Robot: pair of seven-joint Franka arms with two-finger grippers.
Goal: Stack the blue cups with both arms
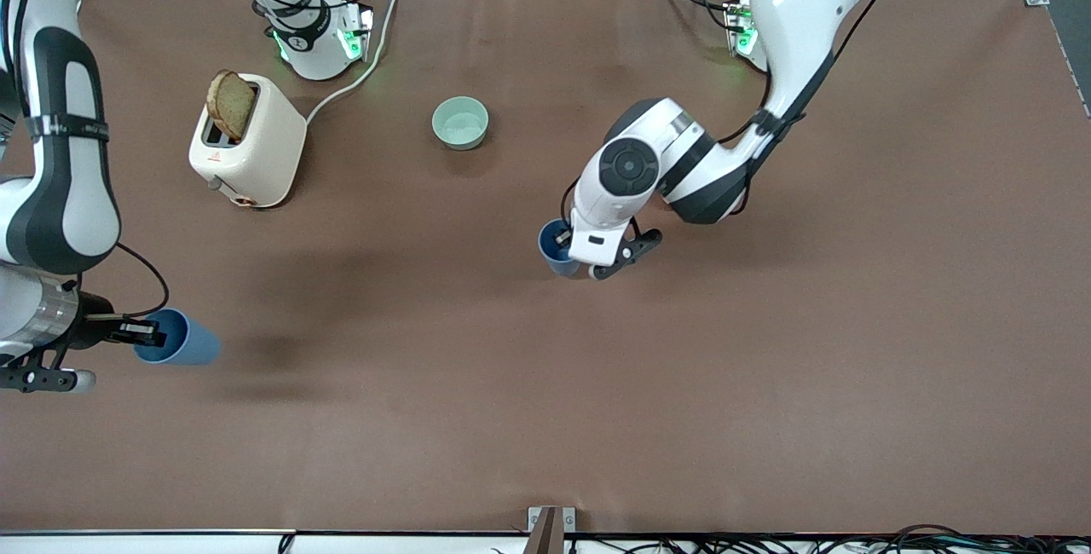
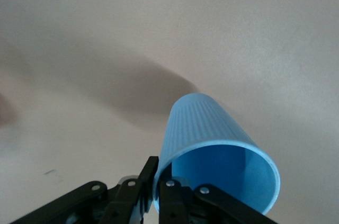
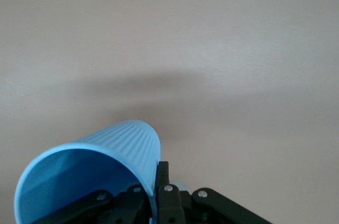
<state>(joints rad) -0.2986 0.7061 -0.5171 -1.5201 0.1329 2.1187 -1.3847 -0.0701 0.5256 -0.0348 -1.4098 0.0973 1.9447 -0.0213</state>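
Two blue cups are in view, one in each gripper. My left gripper (image 1: 566, 242) is shut on the rim of one blue cup (image 1: 550, 253) over the middle of the table; the cup's mouth faces up. In the left wrist view the fingers (image 2: 159, 170) pinch this cup's wall (image 2: 212, 128). My right gripper (image 1: 152, 334) is shut on the rim of the other blue cup (image 1: 189, 339). It holds that cup upright above the table at the right arm's end. In the right wrist view the gripper (image 3: 159, 175) pinches that cup's wall (image 3: 122, 139).
A cream toaster (image 1: 256, 149) with a slice of bread in it stands near the right arm's base, its white cable running toward that base. A pale green bowl (image 1: 460, 123) sits farther from the front camera than the left gripper's cup.
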